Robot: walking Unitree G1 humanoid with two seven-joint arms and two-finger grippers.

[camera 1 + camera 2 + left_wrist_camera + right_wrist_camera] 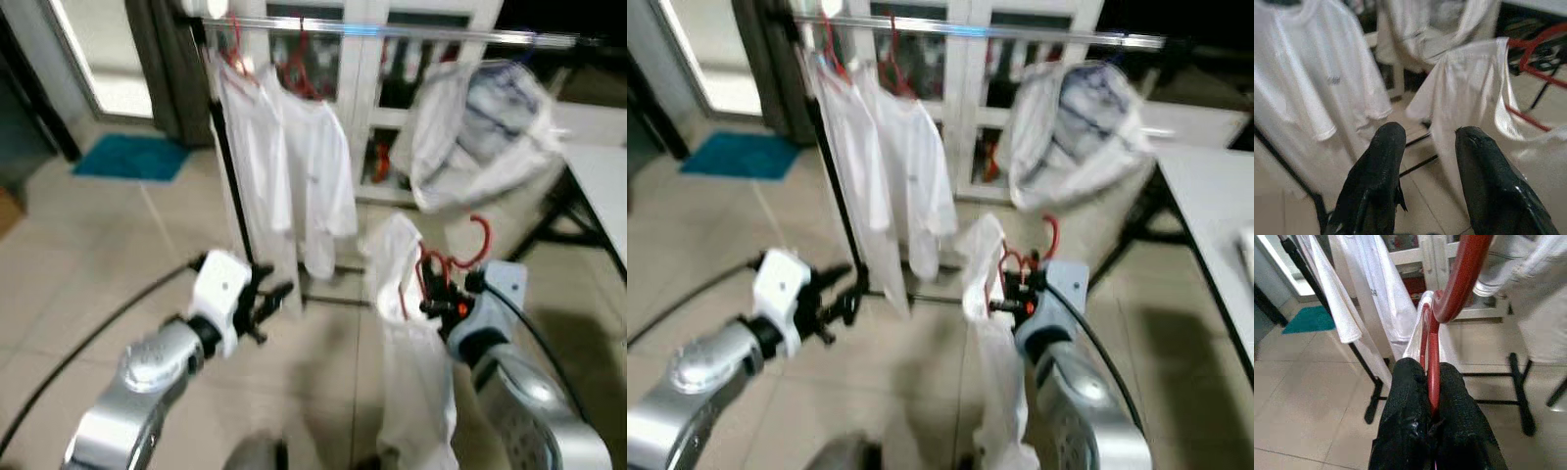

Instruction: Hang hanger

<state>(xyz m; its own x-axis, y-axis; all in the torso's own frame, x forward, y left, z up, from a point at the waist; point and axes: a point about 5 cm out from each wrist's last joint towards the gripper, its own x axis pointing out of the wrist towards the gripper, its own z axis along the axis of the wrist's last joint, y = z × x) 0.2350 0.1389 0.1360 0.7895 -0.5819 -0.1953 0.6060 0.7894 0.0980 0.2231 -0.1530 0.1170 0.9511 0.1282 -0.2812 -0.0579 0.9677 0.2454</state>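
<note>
Right gripper [1430, 396] clamped on red hanger [1462, 279] carrying white shirt [407, 323], below clothes rail [411, 32], left gripper [1430, 147] open, empty, left of shirt.

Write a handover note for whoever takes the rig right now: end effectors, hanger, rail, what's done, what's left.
Right end effector: shut on the red hanger, a white shirt draped on it, held below the rail.
Left end effector: open, empty, raised beside the rack.
Done: hanger picked up; two shirts already hang on the rail.
Left: lift the hook over the rail, release.
</note>
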